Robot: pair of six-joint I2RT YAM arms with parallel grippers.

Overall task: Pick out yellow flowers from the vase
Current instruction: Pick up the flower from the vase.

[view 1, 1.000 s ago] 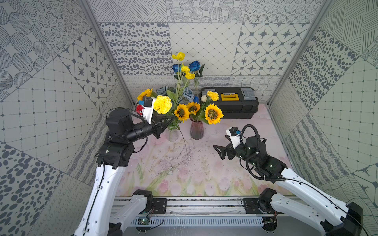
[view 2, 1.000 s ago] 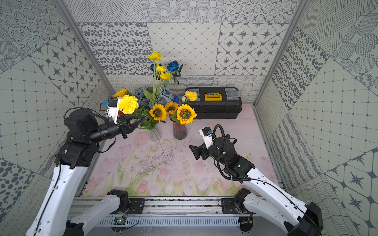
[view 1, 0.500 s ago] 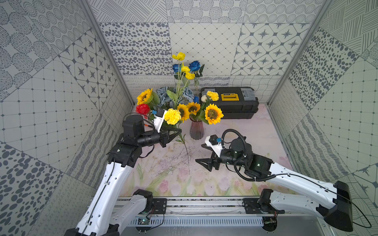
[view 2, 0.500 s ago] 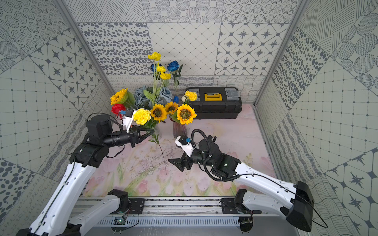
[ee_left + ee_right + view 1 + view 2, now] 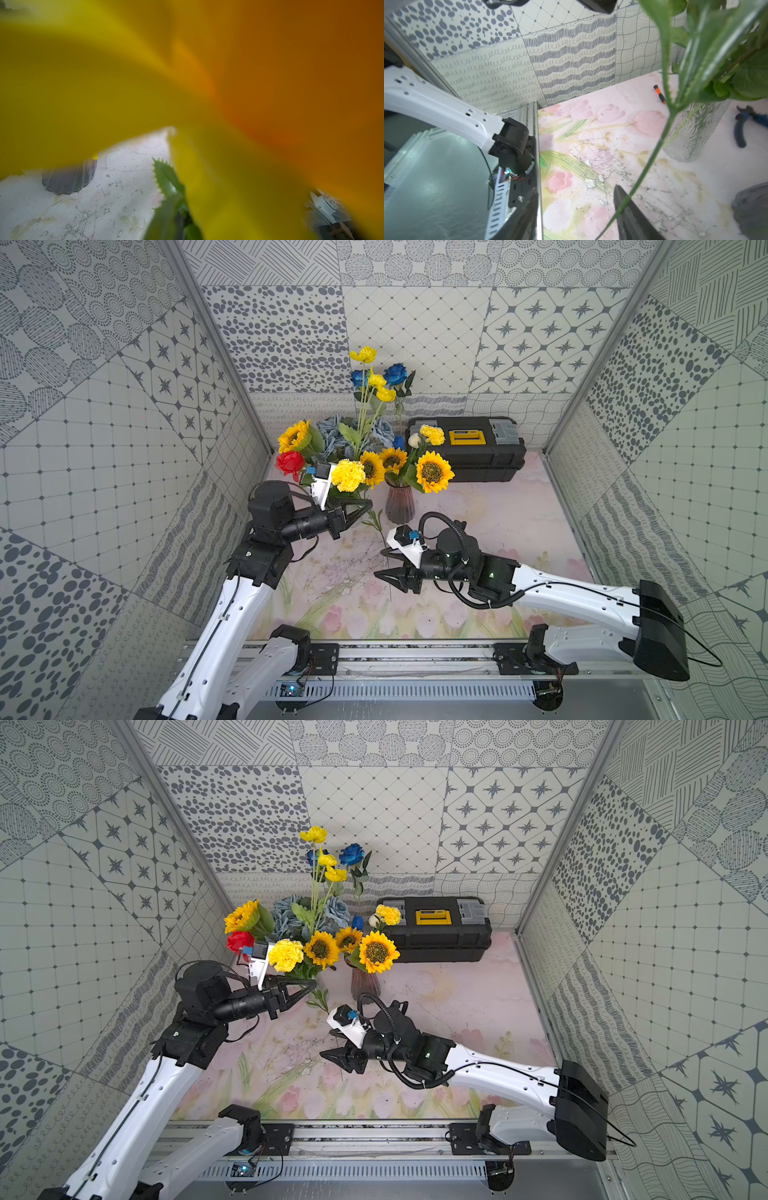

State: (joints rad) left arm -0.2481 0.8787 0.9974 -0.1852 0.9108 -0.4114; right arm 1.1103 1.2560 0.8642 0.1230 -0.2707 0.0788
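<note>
Right wrist view: stem of the yellow carnation sits by one finger of the released right end effector. Left end effector clenches the stem higher up. Squeeze slowly before the left lets go.

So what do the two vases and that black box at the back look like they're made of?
The clear vase looks like glass with a rippled surface; stems show through it. The purple vase seems glossy tinted glass, ribbed, though plastic is possible. The black box looks like matte moulded plastic, with a yellow handle and grey latches.
</note>
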